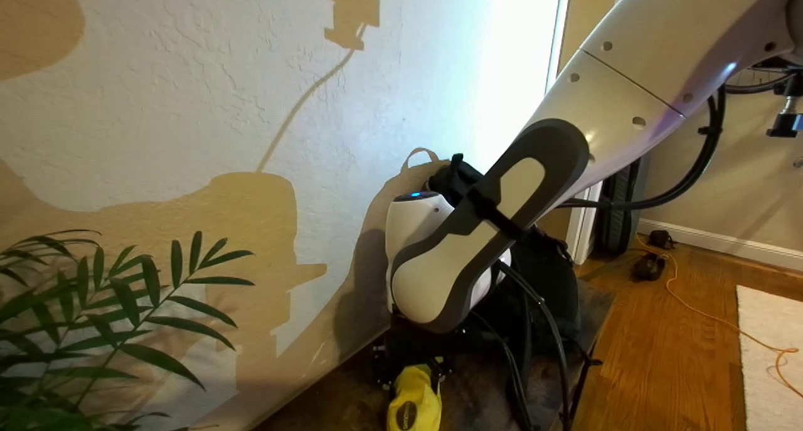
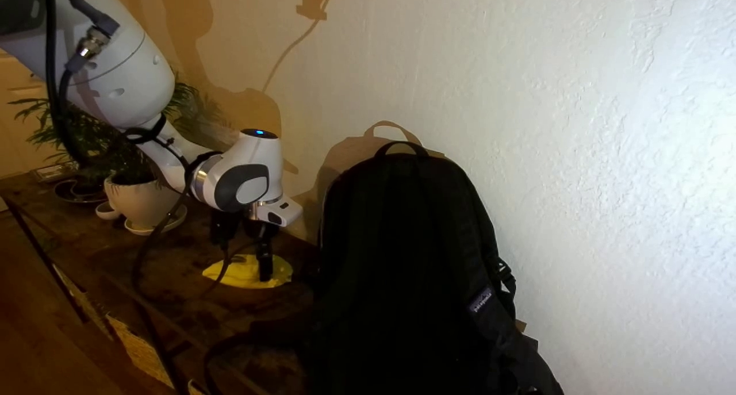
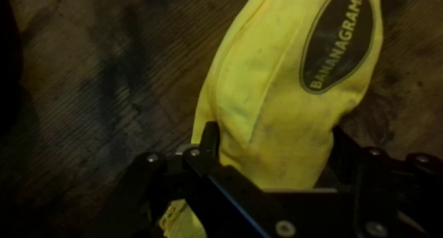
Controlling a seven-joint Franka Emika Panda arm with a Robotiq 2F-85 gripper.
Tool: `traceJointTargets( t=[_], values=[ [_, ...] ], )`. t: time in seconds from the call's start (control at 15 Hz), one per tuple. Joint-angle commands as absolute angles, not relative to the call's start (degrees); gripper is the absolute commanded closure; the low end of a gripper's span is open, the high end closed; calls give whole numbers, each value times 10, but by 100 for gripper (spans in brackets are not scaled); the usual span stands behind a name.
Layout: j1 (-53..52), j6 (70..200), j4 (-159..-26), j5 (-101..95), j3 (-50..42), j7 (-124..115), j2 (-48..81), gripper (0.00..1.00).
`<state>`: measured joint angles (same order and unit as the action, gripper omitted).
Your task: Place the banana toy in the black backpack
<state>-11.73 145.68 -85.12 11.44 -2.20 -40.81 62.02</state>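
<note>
The banana toy is a yellow cloth pouch with a dark oval label. It lies on the dark wooden table in both exterior views, and fills the middle of the wrist view. My gripper points down over it, with one black finger on each side. Both fingers touch the cloth, which creases and narrows between them. The gripper also shows in an exterior view. The black backpack stands upright against the wall, beside the toy. It is partly hidden behind my arm in an exterior view. Its opening cannot be made out.
A textured white wall runs close behind the table. A potted plant stands at the table's far end, with leaves in the foreground of an exterior view. Black cables hang from my arm. A dark strap lies before the backpack.
</note>
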Motion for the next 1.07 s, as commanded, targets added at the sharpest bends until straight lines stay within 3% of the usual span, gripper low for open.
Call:
traceJointTargets(
  t=[0.0,0.2,0.33,0.53,1.0],
  values=[
    [-122,1461,-861,113,-28,-412,615,57],
    [-127,1463,-868,110,-30,-413,602,73],
    [-131,1466,-879,107,-31,-411,589,77],
    [-144,1471,-896,98,-34,-410,561,92],
    [-187,1488,-923,61,-62,-423,511,90]
  ],
)
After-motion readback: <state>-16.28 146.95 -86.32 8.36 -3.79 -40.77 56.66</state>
